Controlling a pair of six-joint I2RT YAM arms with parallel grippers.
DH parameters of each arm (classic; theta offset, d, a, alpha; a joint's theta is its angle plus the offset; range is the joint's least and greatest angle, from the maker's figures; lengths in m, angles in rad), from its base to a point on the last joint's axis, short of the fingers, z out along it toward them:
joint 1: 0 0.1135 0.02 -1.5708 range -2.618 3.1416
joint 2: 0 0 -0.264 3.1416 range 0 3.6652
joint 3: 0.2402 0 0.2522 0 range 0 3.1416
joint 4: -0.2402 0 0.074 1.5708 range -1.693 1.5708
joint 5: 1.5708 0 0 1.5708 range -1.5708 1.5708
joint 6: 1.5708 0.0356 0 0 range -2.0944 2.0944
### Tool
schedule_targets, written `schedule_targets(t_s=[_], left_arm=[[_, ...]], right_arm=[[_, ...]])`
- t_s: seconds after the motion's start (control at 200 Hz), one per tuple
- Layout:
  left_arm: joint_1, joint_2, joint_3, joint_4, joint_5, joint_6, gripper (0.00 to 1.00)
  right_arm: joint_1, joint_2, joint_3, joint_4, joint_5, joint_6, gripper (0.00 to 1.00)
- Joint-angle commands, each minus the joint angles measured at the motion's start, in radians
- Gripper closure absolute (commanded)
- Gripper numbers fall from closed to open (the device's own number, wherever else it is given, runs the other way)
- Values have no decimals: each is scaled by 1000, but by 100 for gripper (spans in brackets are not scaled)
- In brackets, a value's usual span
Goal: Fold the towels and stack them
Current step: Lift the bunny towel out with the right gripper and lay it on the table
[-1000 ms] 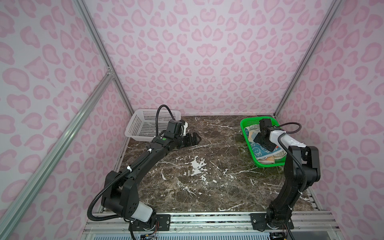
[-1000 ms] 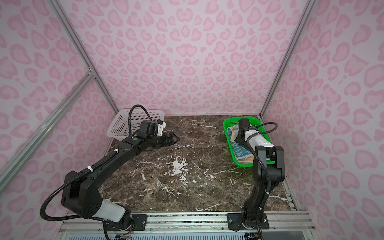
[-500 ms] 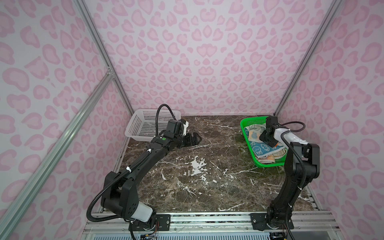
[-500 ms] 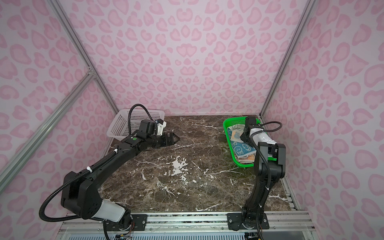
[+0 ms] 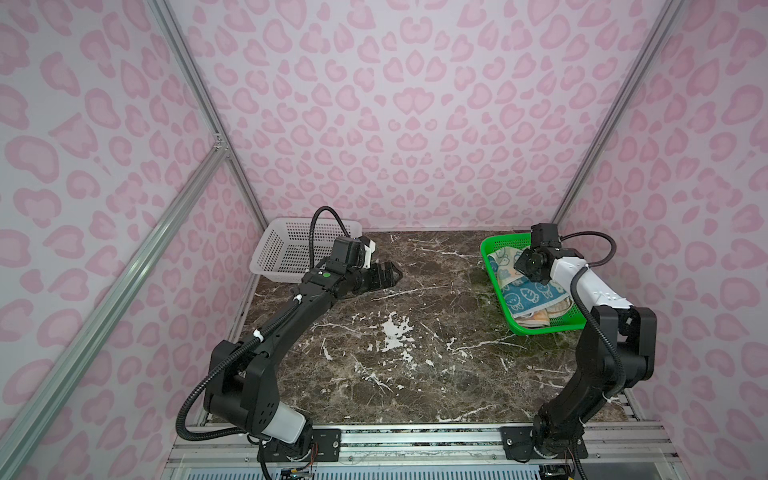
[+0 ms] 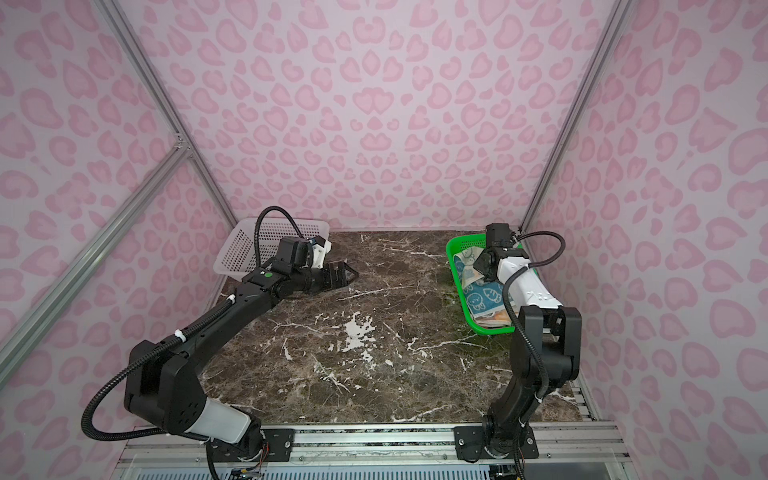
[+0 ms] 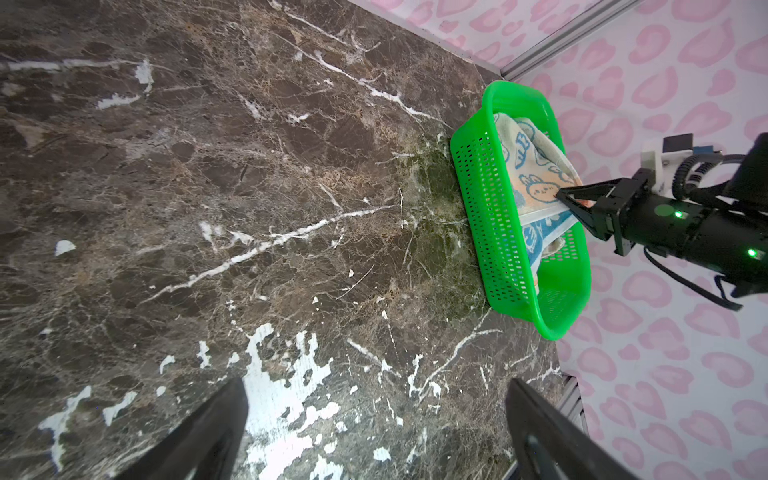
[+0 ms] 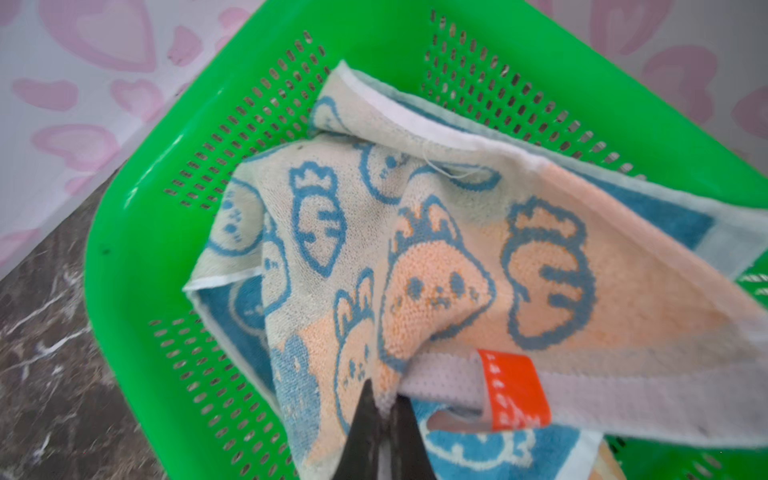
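Right gripper (image 8: 384, 401), jaws closed on the pale hem of the blue-and-orange rabbit towel (image 8: 457, 270), is only starting the job, while the left gripper (image 5: 390, 274) hangs wide open and empty above the marble table (image 5: 395, 374), where no towel is folded or stacked yet. All the towels (image 6: 484, 296) lie crumpled in the green basket (image 5: 536, 330) at the table's far right. The pinched one is soft bunched terry with an orange tag (image 8: 513, 388) by the jaws, and it lies over a blue towel (image 5: 525, 296) and probably an orange towel (image 5: 536, 321), mostly hidden.
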Motion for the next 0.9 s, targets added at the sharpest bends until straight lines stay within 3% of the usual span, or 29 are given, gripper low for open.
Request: schedule_targets(t_s=[0.0, 0.3, 0.555, 0.74, 0.895], left_arm=[[17, -2, 8, 18, 14, -7, 2], [35, 14, 13, 12, 9, -16, 2], [47, 6, 1, 18, 1, -42, 2], [43, -42, -60, 32, -72, -92, 2], [42, -53, -151, 64, -88, -170, 2]], right_arm=[[65, -45, -3, -17, 5, -27, 100], [381, -218, 103, 57, -118, -184, 100], [510, -212, 103, 158, -299, -218, 100], [588, -66, 145, 140, -327, -134, 100], [608, 28, -24, 288, -370, -7, 100]])
